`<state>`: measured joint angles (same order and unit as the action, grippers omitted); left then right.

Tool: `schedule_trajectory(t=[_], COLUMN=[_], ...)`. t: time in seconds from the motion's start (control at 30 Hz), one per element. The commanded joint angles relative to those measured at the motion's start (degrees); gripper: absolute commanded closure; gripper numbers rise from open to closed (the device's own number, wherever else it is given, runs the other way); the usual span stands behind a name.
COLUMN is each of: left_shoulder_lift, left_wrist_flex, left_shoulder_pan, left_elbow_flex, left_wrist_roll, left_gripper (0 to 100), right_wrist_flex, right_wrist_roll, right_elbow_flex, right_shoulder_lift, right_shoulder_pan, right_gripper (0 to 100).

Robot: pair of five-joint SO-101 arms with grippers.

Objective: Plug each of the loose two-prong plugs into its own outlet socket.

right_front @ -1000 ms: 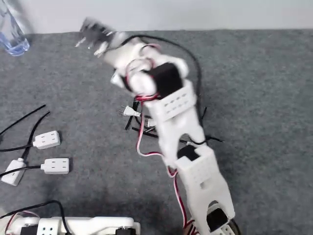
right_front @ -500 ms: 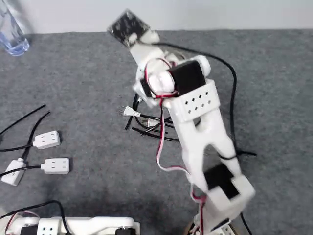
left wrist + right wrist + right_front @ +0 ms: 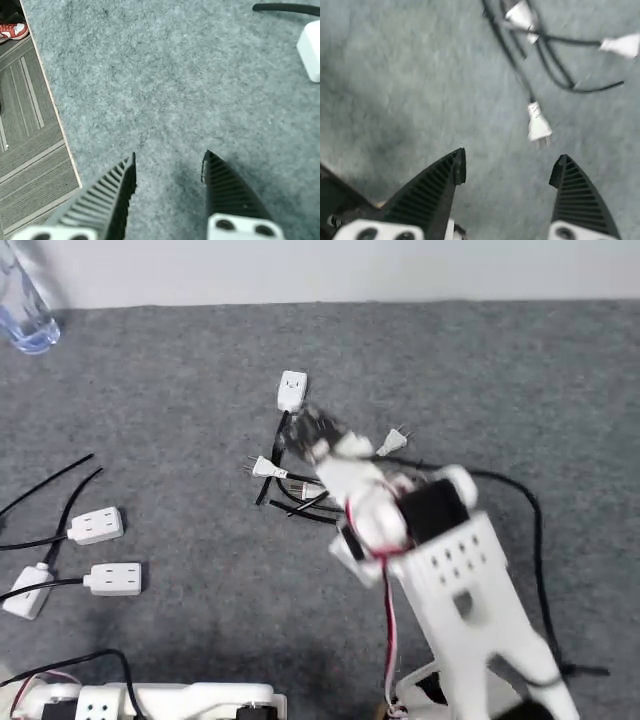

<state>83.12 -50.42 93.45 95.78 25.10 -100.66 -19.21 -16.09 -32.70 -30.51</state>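
My right gripper [image 3: 315, 430] hangs over a tangle of black cords in the middle of the table. It is open and holds nothing [image 3: 510, 165]. A white two-prong plug [image 3: 538, 127] lies just ahead of its fingertips, with two more plugs [image 3: 520, 15] [image 3: 622, 45] farther off. From above, one plug [image 3: 265, 468] lies left of the gripper and another [image 3: 395, 440] to its right. A white outlet socket [image 3: 292, 388] lies just beyond. Three more sockets [image 3: 97, 525] [image 3: 115, 578] [image 3: 25, 592] lie at the left. My left gripper [image 3: 169, 162] is open over bare carpet.
Grey carpet covers the table. Its edge [image 3: 50, 110] runs close beside the left gripper, with floor beyond. A clear bottle [image 3: 25, 315] stands at the far left corner. The left arm's base [image 3: 150, 702] sits at the near edge. A black cable [image 3: 535, 530] trails beside the right arm.
The right arm has swung back from the table's far edge to the cord tangle at the middle. The far socket and the right-hand plug now show.
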Motion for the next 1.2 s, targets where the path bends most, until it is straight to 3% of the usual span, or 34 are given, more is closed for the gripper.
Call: schedule_trajectory(t=[0.0,0.2,0.4,0.6,0.8,0.93,1.17], left_shoulder_lift=[0.44,0.44,0.44,0.44,0.44,0.44,0.44], left_wrist_flex=[0.09,0.09,0.09,0.09,0.09,0.09,0.09], left_shoulder_pan=[-0.26,-0.26,-0.26,-0.26,-0.26,-0.26,-0.26], left_elbow_flex=[-0.4,-0.4,-0.4,-0.4,-0.4,-0.4,-0.4], left_wrist_roll=[0.53,0.53,0.53,0.53,0.53,0.53,0.53], left_gripper=[80,80,80,80,80,80,80], right_wrist_flex=[-0.04,9.98,11.3,22.64,33.71,37.76,44.18], right_wrist_roll=[0.79,-0.53,-20.48,-29.8,-37.01,-41.85,-50.55], right_elbow_flex=[-9.41,-23.56,-24.7,-26.9,-25.49,-24.09,-18.9], right_shoulder_lift=[-7.69,-17.63,-19.3,-11.21,1.19,10.24,23.52], right_shoulder_pan=[-0.13,2.59,10.42,17.54,14.9,11.21,10.77], right_gripper=[73.6,73.6,73.6,73.6,73.3,73.2,73.1])
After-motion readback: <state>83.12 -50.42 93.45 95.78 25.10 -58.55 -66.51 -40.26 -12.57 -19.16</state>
